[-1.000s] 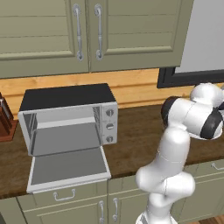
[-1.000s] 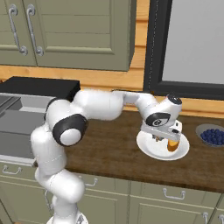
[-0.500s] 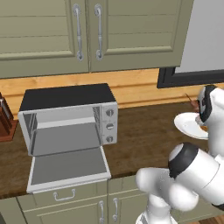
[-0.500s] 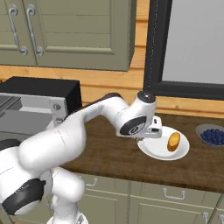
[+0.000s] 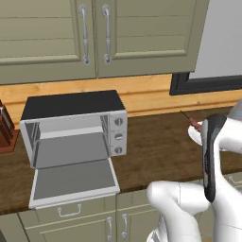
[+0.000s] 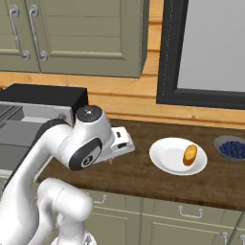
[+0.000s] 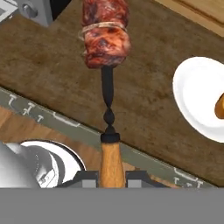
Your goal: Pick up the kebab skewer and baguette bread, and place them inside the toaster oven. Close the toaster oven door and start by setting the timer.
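Now away from the white plate (image 6: 168, 158), kebab skewer (image 7: 106, 52) in end effector (image 7: 112, 177).

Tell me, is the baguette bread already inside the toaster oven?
No, the baguette bread lies on the white plate on the counter, apart from the toaster oven.

kebab skewer (image 7: 106, 65): smooth wooden handle, dark twisted metal shaft, glistening red-brown meat
toaster oven (image 5: 71, 127): brushed silver metal body, matt black top, 3 shiny metal knobs
toaster oven door (image 5: 73, 182): silver frame, flat grey glass
counter (image 6: 143, 174): dark wood grain, low sheen
plate (image 6: 167, 158): smooth glossy white
baguette bread (image 6: 190, 154): matt golden crust
cabinets (image 5: 56, 38): matt olive paint, polished metal handles
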You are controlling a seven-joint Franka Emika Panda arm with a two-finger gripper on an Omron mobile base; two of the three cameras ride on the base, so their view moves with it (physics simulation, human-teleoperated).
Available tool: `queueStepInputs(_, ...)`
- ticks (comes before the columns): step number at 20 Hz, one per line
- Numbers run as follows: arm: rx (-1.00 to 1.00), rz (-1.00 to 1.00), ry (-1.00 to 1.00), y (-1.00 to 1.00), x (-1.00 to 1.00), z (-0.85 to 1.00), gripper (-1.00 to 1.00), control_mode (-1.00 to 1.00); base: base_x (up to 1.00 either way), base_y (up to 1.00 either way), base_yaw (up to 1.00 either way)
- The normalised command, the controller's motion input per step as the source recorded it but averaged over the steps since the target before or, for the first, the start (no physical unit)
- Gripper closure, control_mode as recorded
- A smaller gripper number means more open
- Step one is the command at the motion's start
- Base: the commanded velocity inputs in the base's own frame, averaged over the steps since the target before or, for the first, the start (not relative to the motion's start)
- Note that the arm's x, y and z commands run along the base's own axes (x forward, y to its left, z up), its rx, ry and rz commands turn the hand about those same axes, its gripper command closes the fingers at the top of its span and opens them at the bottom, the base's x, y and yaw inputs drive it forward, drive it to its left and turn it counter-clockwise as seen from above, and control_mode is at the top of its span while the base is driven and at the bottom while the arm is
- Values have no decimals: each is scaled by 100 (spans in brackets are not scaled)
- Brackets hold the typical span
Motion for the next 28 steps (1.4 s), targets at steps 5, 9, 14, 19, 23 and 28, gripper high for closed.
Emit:
queueStepInputs(5,-5,32,1,100,-62,50,100,-100,0,0,0)
queueStepInputs(9,-2,33,8,100,-21,55,100,-100,0,0,0)
queueStepInputs(14,-3,34,6,100,-25,48,100,-100,0,0,0)
queueStepInputs(19,-9,20,-4,100,3,0,100,-100,0,0,0)
queueStepInputs(23,-12,17,-1,100,38,0,100,-100,0,0,0)
queueStepInputs(28,-17,14,-2,89,45,0,100,-100,0,0,0)
